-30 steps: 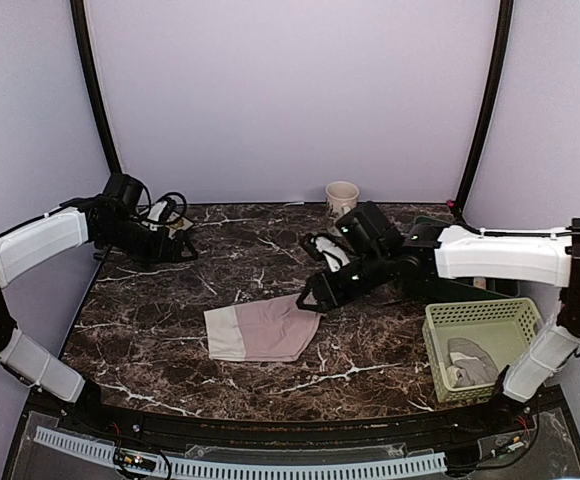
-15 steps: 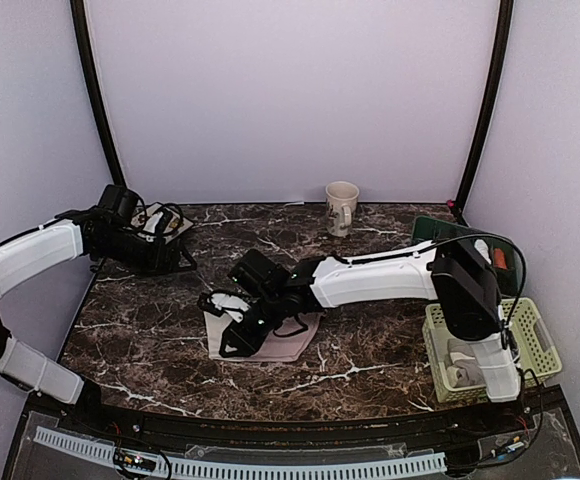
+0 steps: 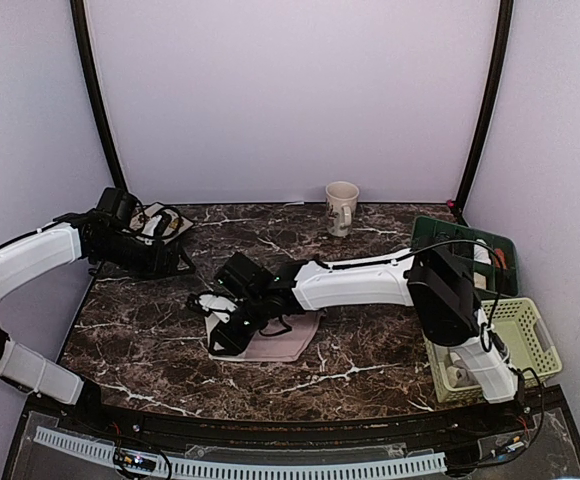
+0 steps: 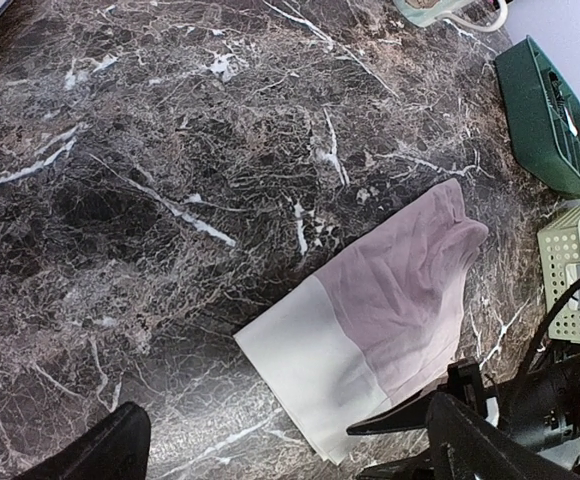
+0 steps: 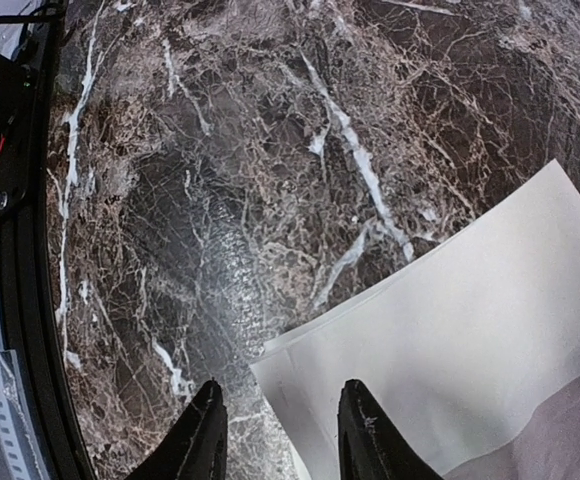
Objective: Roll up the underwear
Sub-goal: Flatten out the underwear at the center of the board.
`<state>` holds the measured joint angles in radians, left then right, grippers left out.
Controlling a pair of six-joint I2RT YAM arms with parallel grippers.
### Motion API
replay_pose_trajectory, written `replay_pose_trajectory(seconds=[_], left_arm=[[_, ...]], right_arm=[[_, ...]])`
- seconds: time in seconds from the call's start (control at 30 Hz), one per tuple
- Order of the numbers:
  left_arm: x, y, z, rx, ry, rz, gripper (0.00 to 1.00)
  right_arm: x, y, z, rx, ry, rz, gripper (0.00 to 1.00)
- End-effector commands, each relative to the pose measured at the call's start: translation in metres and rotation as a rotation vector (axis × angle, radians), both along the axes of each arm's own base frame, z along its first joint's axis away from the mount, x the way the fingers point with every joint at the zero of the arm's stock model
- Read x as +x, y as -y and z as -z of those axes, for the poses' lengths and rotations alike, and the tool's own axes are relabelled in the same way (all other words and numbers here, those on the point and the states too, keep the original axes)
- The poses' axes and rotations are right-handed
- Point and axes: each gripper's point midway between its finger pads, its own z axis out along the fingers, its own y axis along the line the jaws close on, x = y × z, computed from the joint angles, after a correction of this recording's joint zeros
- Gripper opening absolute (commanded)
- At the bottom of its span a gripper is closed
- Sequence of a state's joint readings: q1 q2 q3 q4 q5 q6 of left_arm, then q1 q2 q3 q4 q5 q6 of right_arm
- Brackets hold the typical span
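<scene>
So here's our setup: the pink underwear (image 3: 275, 335) is lying flat on the dark marble counter (image 3: 370, 355), a bit left of the middle and toward the near side. Its cream panel (image 5: 470, 330) is the left end and the pink part runs off to the right.

The right arm stretches all the way across the counter, and the right pincer (image 3: 218, 328) is down at that cream end. From the wrist camera we can see its two fingers (image 5: 206, 440) standing a little apart, with the near-left corner of the cream panel sitting in the gap between them. The cloth there looks flat and not pinched. We can't tell whether the tips actually touch the fabric.

The left pincer (image 4: 285, 425) is spread wide with nothing in it, over the far-left part of the counter, well apart from the underwear.

Other stuff on the counter: a beige mug (image 3: 341, 205) at the far edge, a dark green tray (image 3: 435, 228) at the far right, and a light green basket (image 3: 518, 318) at the near right.
</scene>
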<state>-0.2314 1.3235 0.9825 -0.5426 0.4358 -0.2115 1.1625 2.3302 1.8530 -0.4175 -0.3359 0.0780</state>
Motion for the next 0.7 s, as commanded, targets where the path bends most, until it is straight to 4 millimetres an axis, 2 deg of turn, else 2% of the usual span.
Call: replay_pose_trajectory(seconds=[0.0,0.13,0.27,0.4,0.53,0.67], left_arm=[[-0.006,-0.004,-0.005,0.009,0.015,0.006,0.99],[-0.005,-0.006,-0.004,0.014,0.014,0.001,0.99],[-0.006,-0.007,-0.002,0.020,0.009,0.001,0.99],[-0.006,-0.007,-0.001,0.025,0.010,0.004,0.99],[-0.005,-0.007,0.002,0.026,0.001,0.006,0.99],[-0.004,-0.008,0.004,0.031,0.001,0.004,0.99]], right_arm=[[-0.002,-0.005,0.018,-0.031,0.008,-0.033,0.38],[-0.007,-0.008,0.022,-0.027,-0.003,-0.053,0.41],[-0.001,-0.007,0.029,-0.050,0.022,-0.026,0.30],[0.004,-0.009,0.016,-0.030,0.045,-0.016,0.19],[0.009,-0.009,0.002,-0.003,0.045,-0.004,0.01],[0.028,-0.005,-0.016,0.028,0.037,0.056,0.00]])
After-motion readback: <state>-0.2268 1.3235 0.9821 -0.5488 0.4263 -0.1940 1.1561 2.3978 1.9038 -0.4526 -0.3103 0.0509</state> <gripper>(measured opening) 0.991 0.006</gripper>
